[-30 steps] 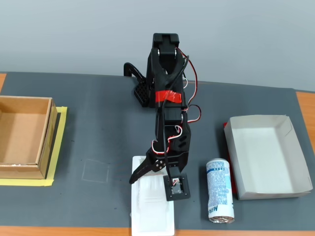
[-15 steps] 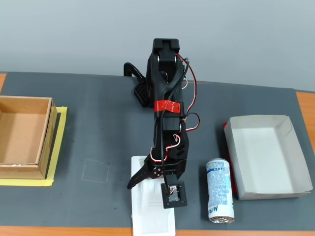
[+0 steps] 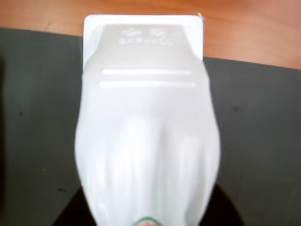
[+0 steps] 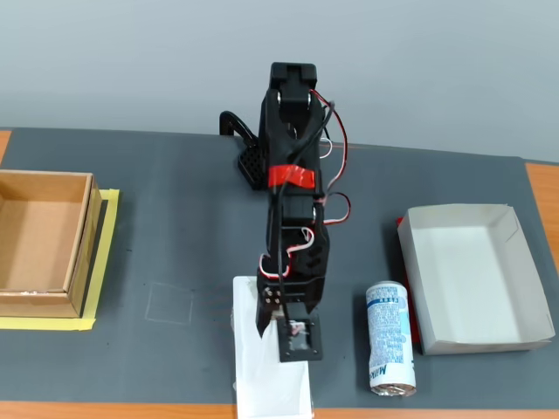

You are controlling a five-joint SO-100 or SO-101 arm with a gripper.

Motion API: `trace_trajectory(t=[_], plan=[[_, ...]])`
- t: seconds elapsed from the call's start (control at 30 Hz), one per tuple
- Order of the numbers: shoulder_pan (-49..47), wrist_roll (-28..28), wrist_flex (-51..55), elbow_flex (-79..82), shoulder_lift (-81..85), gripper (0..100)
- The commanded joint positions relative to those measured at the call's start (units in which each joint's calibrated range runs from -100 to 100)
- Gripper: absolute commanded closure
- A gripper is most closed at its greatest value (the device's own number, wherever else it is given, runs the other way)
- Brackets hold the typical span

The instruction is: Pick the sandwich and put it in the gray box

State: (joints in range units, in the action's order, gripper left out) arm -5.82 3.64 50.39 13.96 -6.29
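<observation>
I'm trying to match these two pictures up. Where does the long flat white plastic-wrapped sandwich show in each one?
Wrist view: the long flat white plastic-wrapped sandwich fills the centre, running bottom to top.
Fixed view: it lies at the bottom centre, partly under the arm's black fingers, left of the white-and-blue can.
Shared landmark: the dark grey mat meeting the orange-brown wooden table edge by the sandwich's end.

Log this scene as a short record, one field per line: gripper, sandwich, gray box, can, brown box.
gripper: gripper is low over the sandwich in the fixed view; open or shut cannot be told
sandwich: sandwich lies flat at the mat's near edge, filling the wrist view, not yet in the tray
gray box: gray box sits at right in the fixed view, empty
can: can lies on its side between sandwich and gray box
brown box: brown box stands at left on yellow tape, nothing seen inside
</observation>
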Motion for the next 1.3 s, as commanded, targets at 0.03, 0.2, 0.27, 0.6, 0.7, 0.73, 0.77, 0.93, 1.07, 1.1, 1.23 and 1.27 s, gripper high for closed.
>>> trace_trajectory(t=[0.03,0.2,0.27,0.6,0.7,0.73,0.77,0.93,1.07,1.1,1.23,1.27], plan=[[-0.11,0.19,0.04,-0.35,-0.45,98],[-0.11,-0.07,0.3,0.37,2.01,98],[-0.11,0.14,0.22,1.64,3.53,98],[-0.41,-0.12,0.3,10.32,14.81,98],[-0.56,-0.02,0.3,14.12,19.73,98],[-0.56,0.09,0.39,15.57,21.51,98],[-0.63,0.14,0.39,17.11,23.29,98],[-0.78,0.14,0.39,22.53,32.1,98],[-0.85,0.03,0.39,22.53,37.02,98],[-0.85,0.14,0.39,22.26,37.87,98],[-1.0,0.19,0.48,20.82,40.84,98],[-1.53,0.19,0.48,20.18,41.43,98]])
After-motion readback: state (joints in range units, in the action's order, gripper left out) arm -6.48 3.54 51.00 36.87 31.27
